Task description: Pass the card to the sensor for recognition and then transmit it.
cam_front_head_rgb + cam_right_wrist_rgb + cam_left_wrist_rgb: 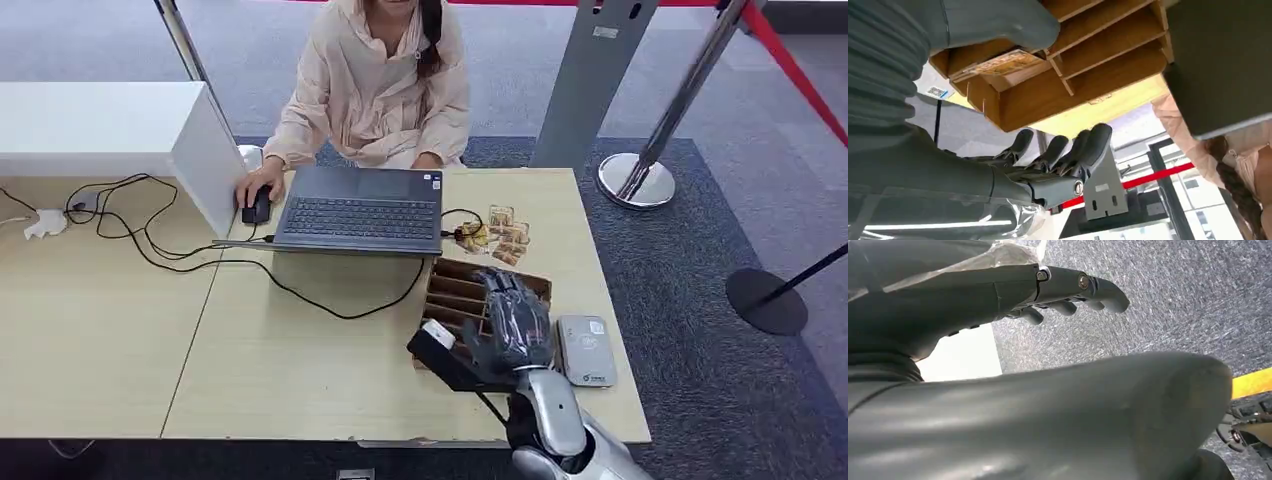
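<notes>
Hovering over the wooden slotted card rack (452, 296) near the table's (300, 350) front right corner, the right hand (512, 322) has its fingers (1083, 150) stretched out and apart, w/ nothing in its grasp. Thumb (998, 22) sits against the rack's edge in the right wrist view, close to a patterned card (998, 64) lying in one of the end slots; whether thumb touches the card, can't tell. Other slots of the rack look bare in that view. Just beside the rack on its right lies the grey card sensor (585, 350), flat on the table, apart from the hand. More cards (503, 238) w/ brown patterns lie loose on the table behind the rack, next to the laptop (355, 210). The right wrist's black camera mount w/ a white end juts out over the rack's front left.

Left hand (1068, 290) hangs over grey carpet, fingers gently curved and spread, holding nothing.

Across the table a person in a pale pink top (375, 90) sits at the laptop, one hand on a black mouse (257, 208). Black cables (150, 240) trail over the table's left part toward a white box (110, 130)
</notes>
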`<state>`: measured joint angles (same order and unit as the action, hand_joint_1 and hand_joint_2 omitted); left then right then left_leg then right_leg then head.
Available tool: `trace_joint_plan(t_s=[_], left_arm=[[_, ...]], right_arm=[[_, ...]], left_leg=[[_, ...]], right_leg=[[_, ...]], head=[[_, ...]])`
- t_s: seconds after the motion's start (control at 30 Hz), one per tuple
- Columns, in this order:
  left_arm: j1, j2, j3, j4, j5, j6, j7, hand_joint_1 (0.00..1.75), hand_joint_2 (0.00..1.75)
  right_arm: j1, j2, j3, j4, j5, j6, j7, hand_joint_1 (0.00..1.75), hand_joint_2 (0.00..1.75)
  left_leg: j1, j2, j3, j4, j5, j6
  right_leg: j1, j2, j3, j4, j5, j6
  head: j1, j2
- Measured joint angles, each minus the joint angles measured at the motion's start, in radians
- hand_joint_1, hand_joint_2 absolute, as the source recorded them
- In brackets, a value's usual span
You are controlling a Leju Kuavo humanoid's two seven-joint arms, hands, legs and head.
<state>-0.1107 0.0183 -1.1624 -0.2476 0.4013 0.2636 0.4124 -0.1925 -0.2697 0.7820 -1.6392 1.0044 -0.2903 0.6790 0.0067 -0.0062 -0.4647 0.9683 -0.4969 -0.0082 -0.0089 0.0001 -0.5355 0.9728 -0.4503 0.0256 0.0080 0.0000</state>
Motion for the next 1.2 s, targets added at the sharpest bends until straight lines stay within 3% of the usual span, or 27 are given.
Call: trace_joint_plan(t_s=[0.7, 1.2], left_arm=[[0.000, 0.000, 0.000, 0.000, 0.009, 0.006, 0.000, 0.00, 0.00], [0.001, 0.002, 0.000, 0.000, 0.009, 0.013, 0.000, 0.00, 0.00]], right_arm=[[0.015, 0.003, 0.016, 0.016, -0.002, -0.002, 0.000, 0.59, 1.75], [0.031, 0.000, 0.015, 0.047, -0.014, -0.003, 0.008, 0.70, 1.75]], left_leg=[[0.000, 0.000, 0.000, 0.000, 0.000, 0.000], [0.000, 0.000, 0.000, 0.000, 0.000, 0.000]], right_leg=[[0.000, 0.000, 0.000, 0.000, 0.000, 0.000], [0.000, 0.000, 0.000, 0.000, 0.000, 0.000]], head=[[0.000, 0.000], [0.000, 0.000]])
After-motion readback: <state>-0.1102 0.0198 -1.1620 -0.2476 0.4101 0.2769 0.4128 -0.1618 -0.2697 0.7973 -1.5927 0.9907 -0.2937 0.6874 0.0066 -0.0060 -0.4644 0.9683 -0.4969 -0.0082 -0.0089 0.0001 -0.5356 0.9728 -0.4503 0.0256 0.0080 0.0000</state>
